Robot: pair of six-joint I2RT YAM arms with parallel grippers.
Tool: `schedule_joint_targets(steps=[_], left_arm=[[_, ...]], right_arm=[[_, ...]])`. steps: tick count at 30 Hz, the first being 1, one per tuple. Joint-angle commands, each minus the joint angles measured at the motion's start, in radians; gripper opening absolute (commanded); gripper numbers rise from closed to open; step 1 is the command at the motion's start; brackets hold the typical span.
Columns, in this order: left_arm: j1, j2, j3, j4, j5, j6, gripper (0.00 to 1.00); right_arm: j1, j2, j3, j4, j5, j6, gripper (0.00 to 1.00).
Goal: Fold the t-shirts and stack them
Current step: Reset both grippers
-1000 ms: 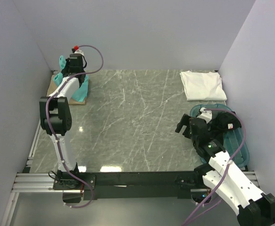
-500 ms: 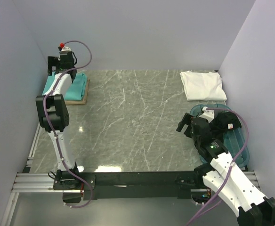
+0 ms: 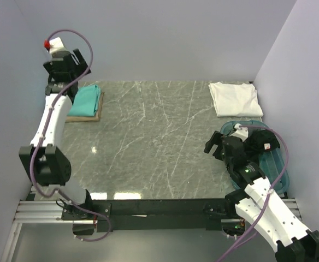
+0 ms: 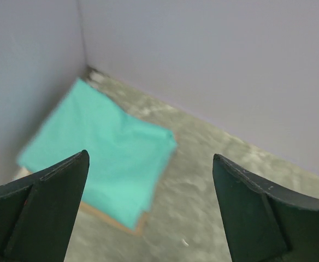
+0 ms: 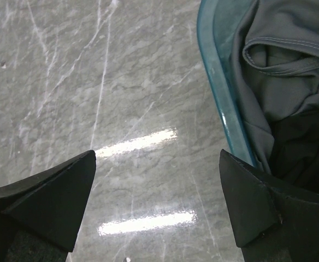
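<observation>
Teal tee, folded, far left on tan tee; white tee far right; dk grey tees bunched in tub, near right. Light, limp, prob. best pinched at collar/hem. L pincer & R pincer gape wide, empty.

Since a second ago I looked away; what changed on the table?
The left gripper let go of the teal t-shirt, now lying folded on the tan t-shirt, and rose away, open. The right gripper, white t-shirt and tub of dark grey t-shirts stayed put.
</observation>
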Motion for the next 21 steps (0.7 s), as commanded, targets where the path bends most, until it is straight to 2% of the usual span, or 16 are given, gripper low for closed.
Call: schedule_joint_targets(steps=[1,2,3,5,8,11,15,21], left_arm=[[-0.101,-0.1,-0.168,-0.085,-0.034,-0.22,0.99],[-0.132,-0.182,-0.231,-0.071,-0.059,-0.249,1.0],[-0.199,-0.227,-0.371,-0.026,-0.072,-0.298,1.0],[-0.26,-0.352,-0.561,0.019,-0.056,-0.345,0.99],[-0.339,-0.48,-0.732,0.058,-0.062,-0.433,1.0],[-0.356,-0.551,-0.785,0.013,-0.118,-0.453,0.99],[-0.357,-0.586,-0.77,-0.062,-0.156,-0.459,0.99],[-0.357,-0.648,-0.788,-0.062,-0.141,-0.455,0.99]], right_arm=[[-0.005,-0.015,0.024,0.048,-0.026,0.015,1.0],[-0.005,-0.017,0.021,0.054,-0.028,0.017,1.0],[-0.005,-0.021,0.017,0.058,-0.037,0.022,1.0],[-0.007,-0.027,0.008,0.063,-0.04,0.02,1.0],[-0.007,-0.034,-0.003,0.062,-0.033,0.012,1.0],[-0.007,-0.037,-0.015,0.066,-0.036,0.006,1.0],[-0.007,-0.032,-0.034,0.1,-0.048,0.0,1.0],[-0.005,-0.006,-0.017,0.109,-0.06,0.008,1.0]])
